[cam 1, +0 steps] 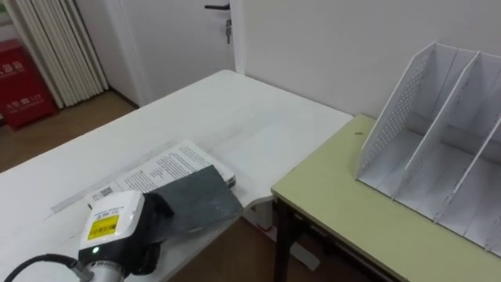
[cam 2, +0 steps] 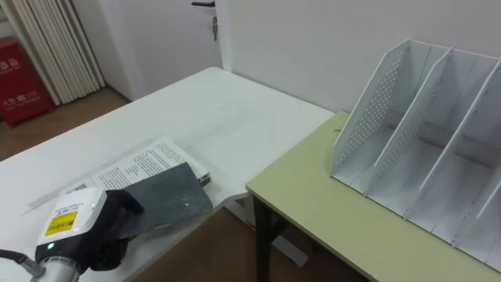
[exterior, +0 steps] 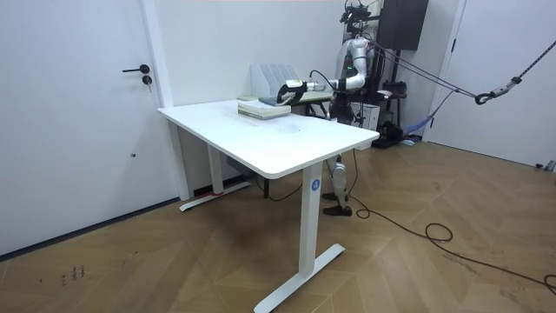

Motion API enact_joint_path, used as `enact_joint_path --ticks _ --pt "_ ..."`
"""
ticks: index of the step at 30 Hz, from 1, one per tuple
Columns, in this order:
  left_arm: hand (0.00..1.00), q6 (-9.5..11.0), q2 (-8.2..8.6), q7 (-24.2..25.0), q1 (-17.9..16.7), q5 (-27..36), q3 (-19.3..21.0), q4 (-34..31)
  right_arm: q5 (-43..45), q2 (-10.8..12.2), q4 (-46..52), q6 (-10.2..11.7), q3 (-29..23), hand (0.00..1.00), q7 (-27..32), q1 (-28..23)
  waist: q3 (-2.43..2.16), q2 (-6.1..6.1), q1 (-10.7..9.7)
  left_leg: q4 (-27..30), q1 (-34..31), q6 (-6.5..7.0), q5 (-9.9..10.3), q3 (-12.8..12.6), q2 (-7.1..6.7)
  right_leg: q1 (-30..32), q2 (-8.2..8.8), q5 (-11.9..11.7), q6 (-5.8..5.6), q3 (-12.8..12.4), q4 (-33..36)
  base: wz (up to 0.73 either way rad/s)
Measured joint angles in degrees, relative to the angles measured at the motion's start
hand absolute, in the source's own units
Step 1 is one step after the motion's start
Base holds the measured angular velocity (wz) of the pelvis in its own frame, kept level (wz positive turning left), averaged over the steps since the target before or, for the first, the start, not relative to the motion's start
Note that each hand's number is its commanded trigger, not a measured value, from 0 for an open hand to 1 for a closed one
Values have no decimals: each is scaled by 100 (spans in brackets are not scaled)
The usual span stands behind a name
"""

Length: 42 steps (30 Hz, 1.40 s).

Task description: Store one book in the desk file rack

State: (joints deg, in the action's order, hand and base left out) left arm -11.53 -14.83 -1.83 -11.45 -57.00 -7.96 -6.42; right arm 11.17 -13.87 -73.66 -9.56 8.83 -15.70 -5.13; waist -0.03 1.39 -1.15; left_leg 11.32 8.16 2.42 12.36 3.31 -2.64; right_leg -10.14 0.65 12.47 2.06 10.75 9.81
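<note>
A dark grey book [cam 1: 200, 200] lies tilted over a white printed book [cam 1: 168, 166] near the white table's [cam 1: 235, 110] right edge. One corner of the grey book juts past that edge. My left hand [cam 1: 156, 213] comes in from the lower left and is closing on the grey book's near end, its fingers partly hidden by the cover. The white perforated file rack [cam 1: 438, 133] stands with its slots bare on the olive-green desk [cam 1: 344, 196] to the right. In the room view my left hand [exterior: 287, 87] reaches over the stack of books [exterior: 261, 108].
The white table stands edge to edge with the green desk. A door [cam 1: 188, 39] stands behind the table's far end. A red box [cam 1: 23, 82] and pale curtains [cam 1: 59, 47] are at the far left.
</note>
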Motion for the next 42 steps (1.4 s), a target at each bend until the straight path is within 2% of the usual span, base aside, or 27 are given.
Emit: enact_joint_path --ticks 19,23,28,30,31,32,33,34,36,40,42 --pt "100 65 12 -15 56 14 -23 37 -45 -5 80 5 7 0 8 -81 -9 29 -1 -16 17 0 0 -1 -3 5 -9 1 2 -42 -4 0" --pt "100 62 32 -18 42 256 -7 -7 -11 -4 84 17 3 0 8 -49 -18 33 -6 1 31 1 -1 -7 -9 15 -4 1 1 -42 -2 0" --pt "100 83 41 143 -169 1289 123 -415 -139 3 50 31 11 0 6 -58 -38 -10 -7 0 49 2 -2 -88 15 -12 9 1 1 -35 -1 -1" --pt "100 124 52 267 -257 2199 183 -749 -167 9 0 120 6 0 22 -61 -29 -46 -11 5 48 10 -6 -71 16 -14 15 8 -12 -32 0 7" --pt "100 170 53 296 -257 2452 187 -796 -167 13 -2 141 6 0 36 -60 -25 -61 -8 5 47 15 -9 -67 14 -15 17 11 -17 -32 1 7" --pt "100 280 67 366 -257 3023 191 -828 -158 20 3 172 2 0 64 -43 -22 -80 2 7 46 16 -10 -76 13 -15 19 11 -19 -29 0 4" --pt "100 321 91 473 -258 3547 164 -827 -153 20 15 247 0 0 68 -36 -16 -104 -3 8 47 17 -10 -81 12 -15 20 10 -22 -32 1 0" --pt "100 321 94 527 -261 3807 138 -826 -153 21 16 269 -4 0 70 -31 -6 -120 -5 11 46 17 -10 -83 13 -13 20 9 -22 -35 2 0" --pt "100 326 148 716 -260 4626 88 -831 -104 39 18 314 -143 0 56 -25 39 -176 -17 41 0 17 -10 -84 16 23 14 9 -22 -47 -2 0" --pt "100 358 163 791 -260 5675 109 -1074 -77 38 -38 483 -221 0 40 -29 70 -151 -41 50 -87 17 -10 -103 21 127 14 2 -22 -66 29 -2" --pt "100 640 146 880 -258 6419 124 -1283 40 41 -54 529 -219 0 -12 -35 81 -137 -12 50 -119 17 -10 -145 27 197 16 5 -19 -129 77 -16"
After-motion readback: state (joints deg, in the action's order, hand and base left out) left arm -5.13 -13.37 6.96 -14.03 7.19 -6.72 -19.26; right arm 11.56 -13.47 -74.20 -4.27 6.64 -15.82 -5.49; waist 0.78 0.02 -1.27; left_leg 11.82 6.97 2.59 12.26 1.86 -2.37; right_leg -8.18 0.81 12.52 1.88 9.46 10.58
